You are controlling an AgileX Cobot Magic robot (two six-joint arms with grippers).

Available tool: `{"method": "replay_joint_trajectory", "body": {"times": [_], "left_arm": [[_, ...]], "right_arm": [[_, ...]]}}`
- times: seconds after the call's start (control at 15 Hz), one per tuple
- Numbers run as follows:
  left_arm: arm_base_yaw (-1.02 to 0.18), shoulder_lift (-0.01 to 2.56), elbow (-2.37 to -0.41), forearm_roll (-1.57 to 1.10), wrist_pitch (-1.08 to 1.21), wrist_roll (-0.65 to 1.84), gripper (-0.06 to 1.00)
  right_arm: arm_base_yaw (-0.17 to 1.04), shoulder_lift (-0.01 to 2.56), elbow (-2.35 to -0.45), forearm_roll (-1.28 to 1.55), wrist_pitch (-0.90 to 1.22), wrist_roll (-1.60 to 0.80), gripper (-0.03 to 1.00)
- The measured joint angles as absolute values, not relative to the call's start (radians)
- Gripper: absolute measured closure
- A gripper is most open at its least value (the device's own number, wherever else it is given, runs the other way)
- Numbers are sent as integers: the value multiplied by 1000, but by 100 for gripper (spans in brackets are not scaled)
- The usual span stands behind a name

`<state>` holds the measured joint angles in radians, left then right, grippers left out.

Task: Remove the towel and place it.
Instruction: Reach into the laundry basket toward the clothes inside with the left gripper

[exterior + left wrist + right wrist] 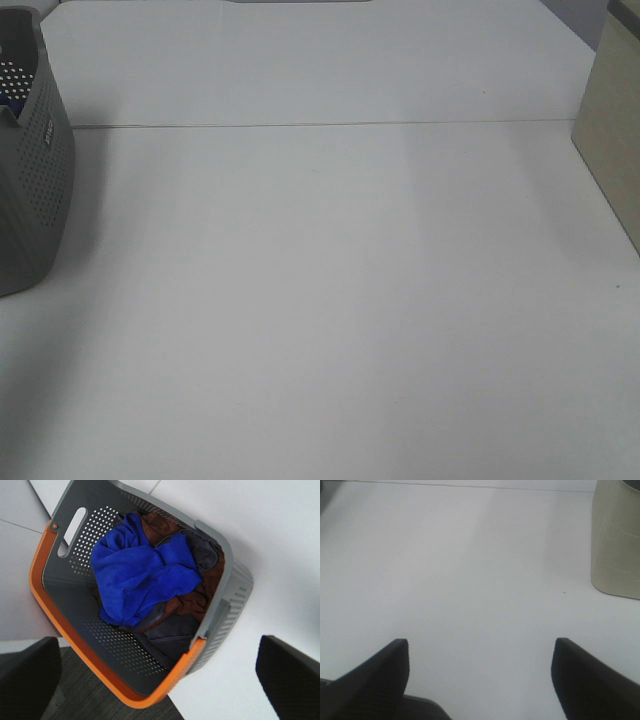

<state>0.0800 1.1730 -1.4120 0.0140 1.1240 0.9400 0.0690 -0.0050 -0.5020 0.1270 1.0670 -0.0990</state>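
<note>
While left claw point(157, 647) and right claw point(481, 642) gape wide, empty, towel point(135, 575) crumpled inside basket point(65, 597) at table point(350, 300) edge

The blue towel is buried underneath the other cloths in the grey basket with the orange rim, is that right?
Not quite. The left wrist view shows the blue towel lying on top of the other cloths, not underneath them, in the grey basket with the orange rim.

a white table point(330, 300) fills the view, with a thin seam point(330, 125) across its far part; soft even light; dark grey floor point(95, 700) beyond its edge.
</note>
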Motion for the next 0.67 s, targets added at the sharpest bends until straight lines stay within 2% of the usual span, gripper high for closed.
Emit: {"method": "replay_joint_trajectory", "body": {"times": [0.27, 0.53, 0.67], "left_arm": [[80, 1401, -1572, 102, 1111, 1045, -4], [80, 1576, -1588, 410, 1069, 1056, -4], [86, 1648, -1588, 470, 1005, 1056, -4]], "right_arm": [[69, -5, -502, 127, 1067, -99, 20], [69, -5, -502, 127, 1067, -99, 20], [69, -5, -502, 127, 1067, -99, 20]]}}
